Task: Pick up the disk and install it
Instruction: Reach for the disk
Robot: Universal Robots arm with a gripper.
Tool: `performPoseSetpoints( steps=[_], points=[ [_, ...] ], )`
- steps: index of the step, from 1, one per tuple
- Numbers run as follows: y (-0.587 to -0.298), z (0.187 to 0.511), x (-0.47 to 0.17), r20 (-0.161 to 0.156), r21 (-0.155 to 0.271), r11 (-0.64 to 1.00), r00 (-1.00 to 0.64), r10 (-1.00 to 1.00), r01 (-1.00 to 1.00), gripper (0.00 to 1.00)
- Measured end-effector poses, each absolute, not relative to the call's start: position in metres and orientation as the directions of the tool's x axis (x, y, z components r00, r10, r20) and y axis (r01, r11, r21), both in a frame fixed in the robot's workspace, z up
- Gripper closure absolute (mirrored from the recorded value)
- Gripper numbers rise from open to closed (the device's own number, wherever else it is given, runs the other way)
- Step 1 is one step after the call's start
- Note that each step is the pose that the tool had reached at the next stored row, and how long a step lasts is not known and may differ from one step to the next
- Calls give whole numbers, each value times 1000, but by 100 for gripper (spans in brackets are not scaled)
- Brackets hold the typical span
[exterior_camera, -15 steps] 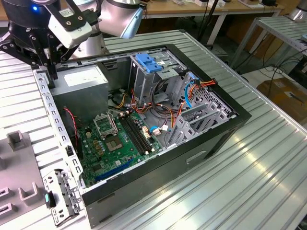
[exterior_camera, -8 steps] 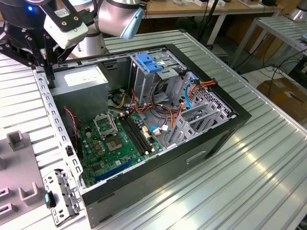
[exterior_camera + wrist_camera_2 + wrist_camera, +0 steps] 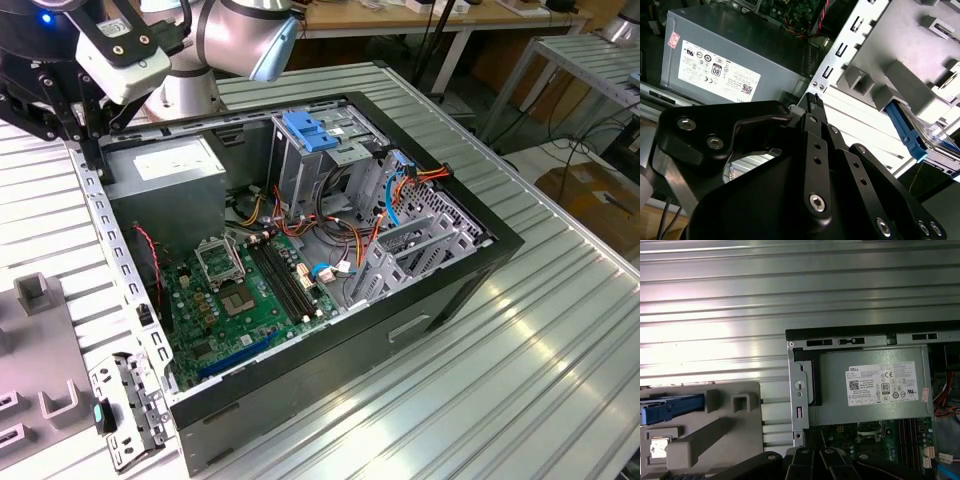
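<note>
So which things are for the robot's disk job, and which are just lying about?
For the job: silver hard disk with blue side rails, in the grey plastic holder; black robot gripper; open black computer case.
Just there: grey metal box with white sticker; green circuit board; brown cardboard box.

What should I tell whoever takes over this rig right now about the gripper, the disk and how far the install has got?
Gripper: over the edge of the open computer case, next to the grey power supply box; it carries no disk.
Disk: sits in the grey holder beside the case, apart from the gripper; its blue rail shows in both wrist views.
Done: nothing that shows; the disk is not yet picked up.
Left: pick up the disk and install it in the case.
</note>
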State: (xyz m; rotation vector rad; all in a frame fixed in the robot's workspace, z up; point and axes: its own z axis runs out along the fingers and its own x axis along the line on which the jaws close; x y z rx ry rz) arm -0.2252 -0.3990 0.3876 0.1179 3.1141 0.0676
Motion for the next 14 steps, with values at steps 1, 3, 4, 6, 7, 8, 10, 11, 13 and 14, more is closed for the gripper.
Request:
performPoseSetpoints(
  steps=[1, 3, 4, 6, 7, 8, 10, 11, 13, 14],
  points=[
    [-399, 388, -225, -23, 44, 996, -997, 76, 75, 89],
    [-399, 388, -225, -23, 44, 996, -997, 76, 75, 89],
    [-399, 388, -225, -23, 44, 996, -997, 76, 75, 89],
    [-399, 388, -225, -23, 44, 996, -997, 76, 75, 89],
    [-399, 388, -226, -23, 44, 996, -997, 76, 75, 89],
    [-399, 388, -226, -23, 44, 996, -997, 76, 75, 89],
    [-399, 388, -227, -23, 44, 996, -997, 76, 75, 89],
    [-399, 388, -229, -23, 44, 996, -997, 76, 75, 89],
    [-399, 388, -230, -23, 44, 996, -997, 76, 75, 89],
    [-399, 388, -231, -23, 44, 996, -997, 76, 75, 89]
  ],
)
